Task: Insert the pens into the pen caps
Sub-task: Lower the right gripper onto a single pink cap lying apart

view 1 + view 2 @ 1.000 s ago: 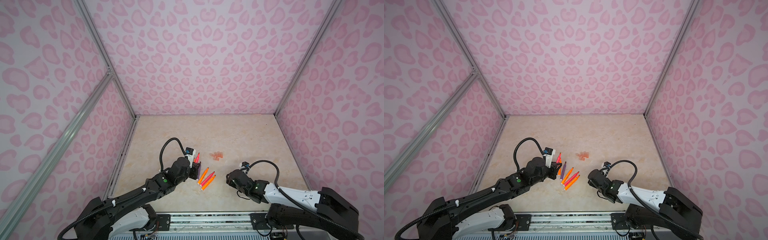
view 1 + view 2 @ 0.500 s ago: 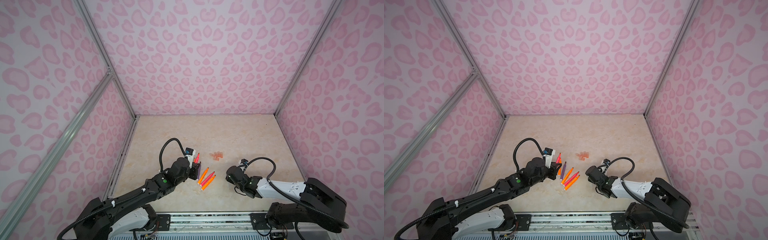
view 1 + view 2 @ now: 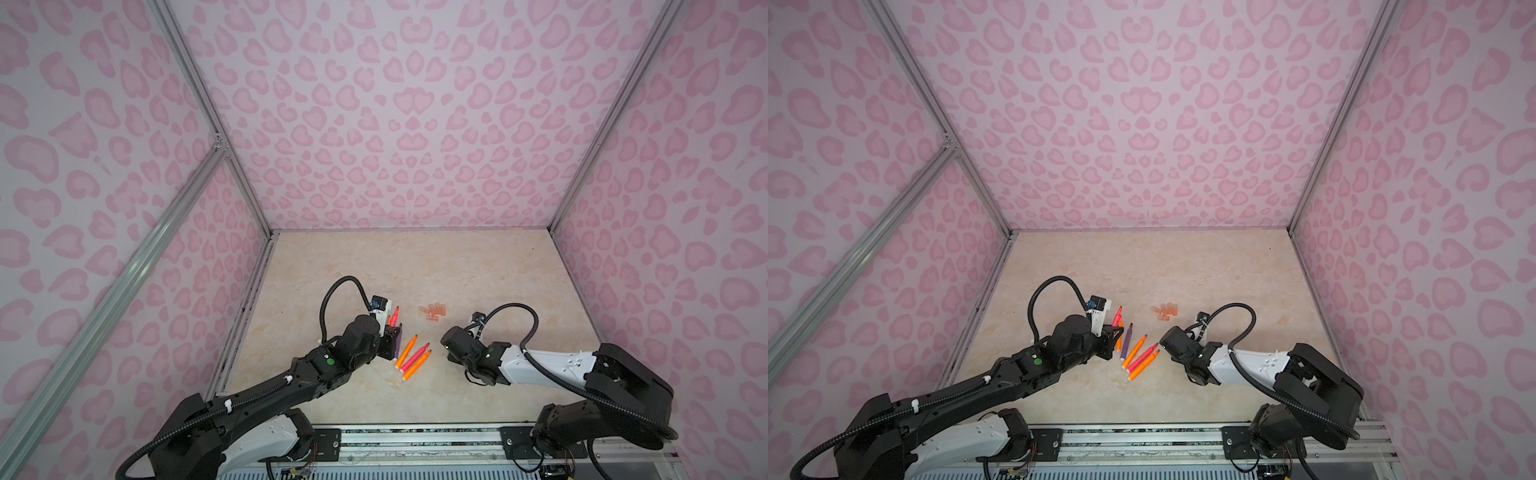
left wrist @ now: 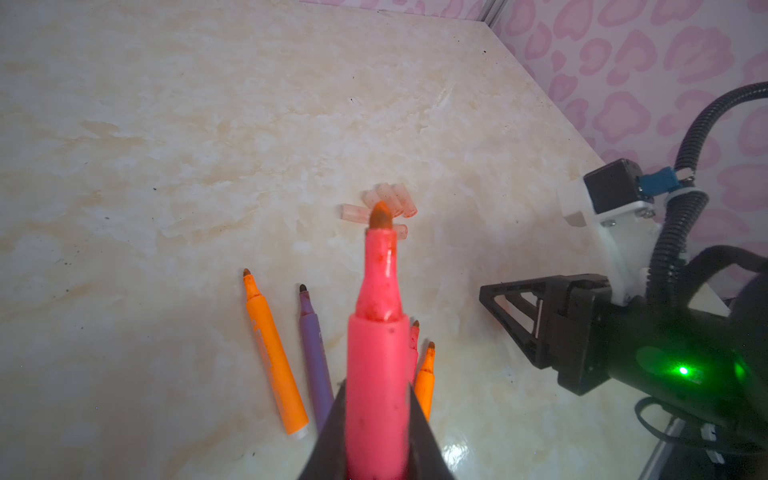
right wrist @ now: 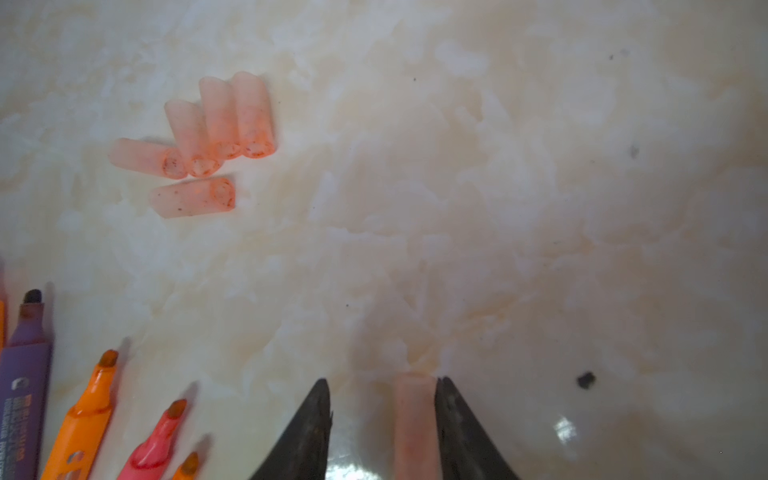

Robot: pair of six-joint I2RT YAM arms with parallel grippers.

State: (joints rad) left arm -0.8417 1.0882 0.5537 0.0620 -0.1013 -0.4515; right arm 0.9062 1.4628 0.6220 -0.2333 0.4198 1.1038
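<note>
My left gripper [image 4: 376,415] is shut on a pink-red pen [image 4: 376,353] whose dark tip points toward the pen caps [image 4: 386,203]. In both top views it hovers at the left end of the pens [image 3: 394,316] [image 3: 1117,318]. Purple [image 3: 1126,340], orange [image 3: 1134,351] and pink [image 3: 1144,357] pens lie side by side on the table. Several translucent caps [image 5: 199,145] [image 3: 433,311] lie in a cluster beyond them. My right gripper [image 5: 382,380] is low over the table, right of the pens. One pen cap [image 5: 415,415] lies between its jaws against one finger, with a gap to the other.
The marbled beige table [image 3: 457,270] is enclosed by pink patterned walls on three sides. A metal rail [image 3: 415,436] runs along the front edge. The right arm's black cable [image 3: 511,309] loops above its wrist.
My right gripper has moved left toward the pens and its jaws have narrowed around the cap. The left arm and its pen have stayed put.
</note>
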